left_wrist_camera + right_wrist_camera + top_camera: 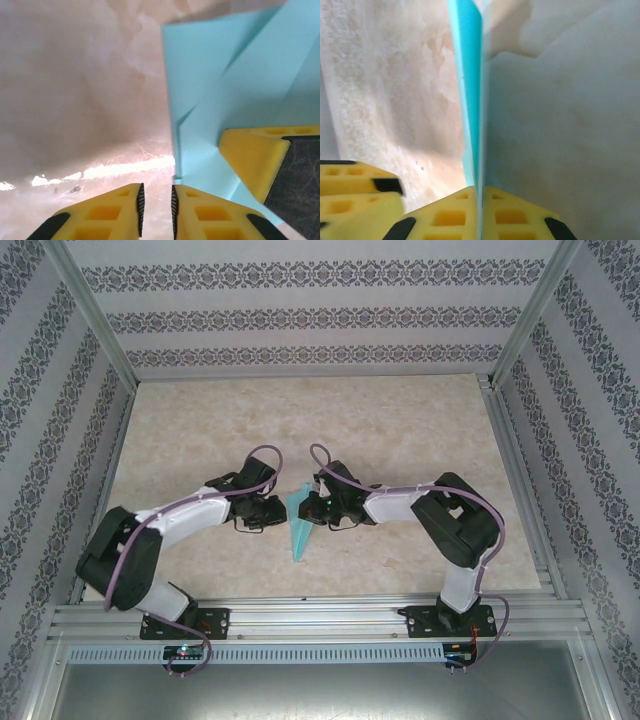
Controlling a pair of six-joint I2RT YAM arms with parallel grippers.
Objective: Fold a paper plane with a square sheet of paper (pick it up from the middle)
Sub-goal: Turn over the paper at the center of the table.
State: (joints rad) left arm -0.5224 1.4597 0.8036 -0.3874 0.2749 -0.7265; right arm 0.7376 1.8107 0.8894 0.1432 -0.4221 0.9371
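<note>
1. Paper plane (299, 530): turquoise, folded to a narrow dart, lying at 6 o'clock from the middle of the marbled table (400, 420). Its slim tip points to 6 o'clock and its wider end lies between the two grippers.
2. Right gripper (480, 207): at 3 o'clock of the plane. The jaws are pinched tight on the folded paper, which rises edge-on out of the clamp toward 12 o'clock in the right wrist view.
3. Left gripper (156, 210): at 9 o'clock of the plane. The jaws are a narrow slit apart, bare table shows through the gap, and nothing is held. The paper's edge is just beyond the tips at 1 o'clock.
4. Left wrist view: one yellow finger (250, 160) of the right gripper rests against the paper at 3 o'clock.
</note>
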